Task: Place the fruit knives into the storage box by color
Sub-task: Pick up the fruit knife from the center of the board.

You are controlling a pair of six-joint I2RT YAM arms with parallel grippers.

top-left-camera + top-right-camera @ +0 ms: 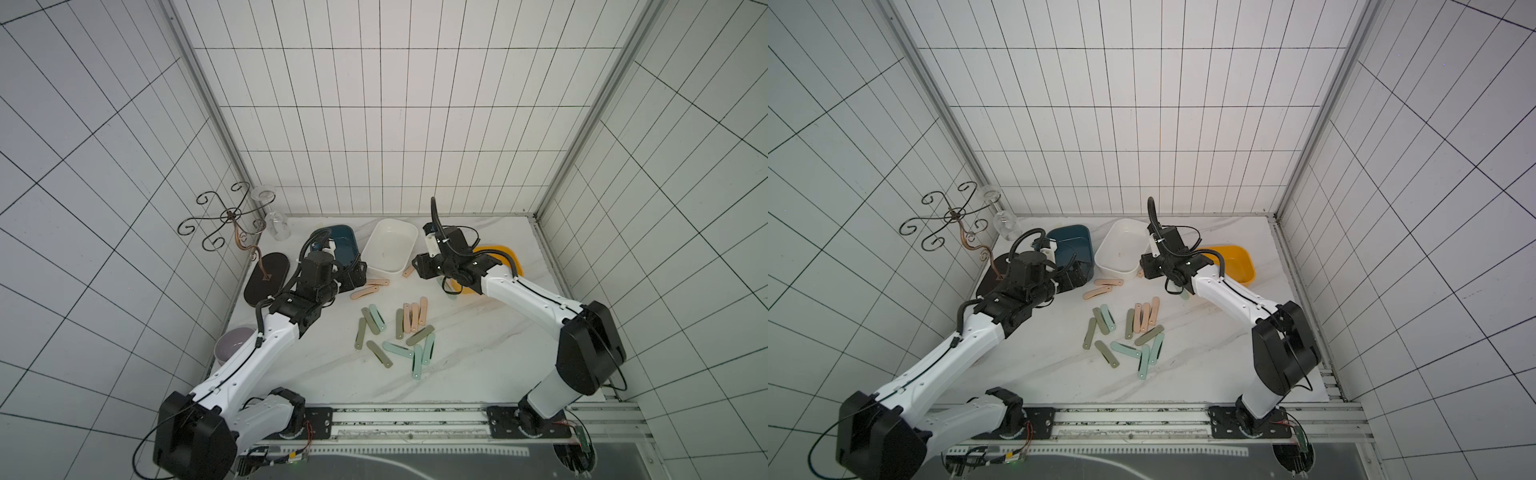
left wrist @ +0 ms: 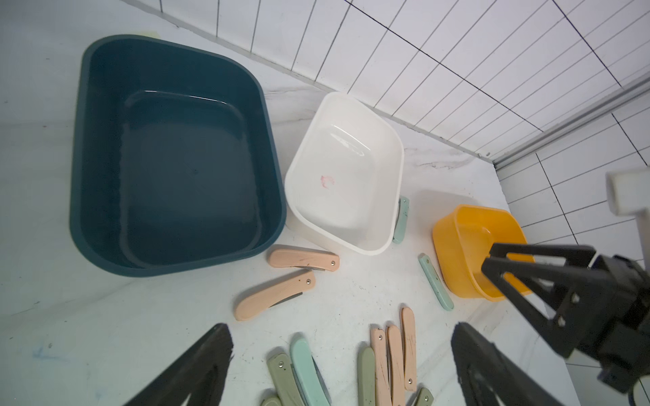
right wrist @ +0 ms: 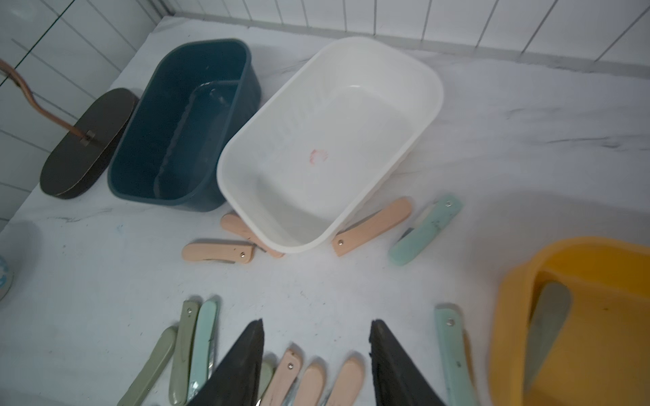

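Observation:
Several fruit knives in peach, mint and olive lie scattered mid-table. Two peach ones lie by the blue storage box and the white storage box, both empty. An olive knife rests in the yellow storage box, and a mint knife lies beside that box. My left gripper hangs open over the knives in front of the blue box, holding nothing. My right gripper stands open and empty between the white and yellow boxes, above three peach knives.
A wire glass rack on a dark oval base stands at the back left with an upturned wine glass. A pale bowl sits by the left edge under my left arm. Tiled walls close three sides.

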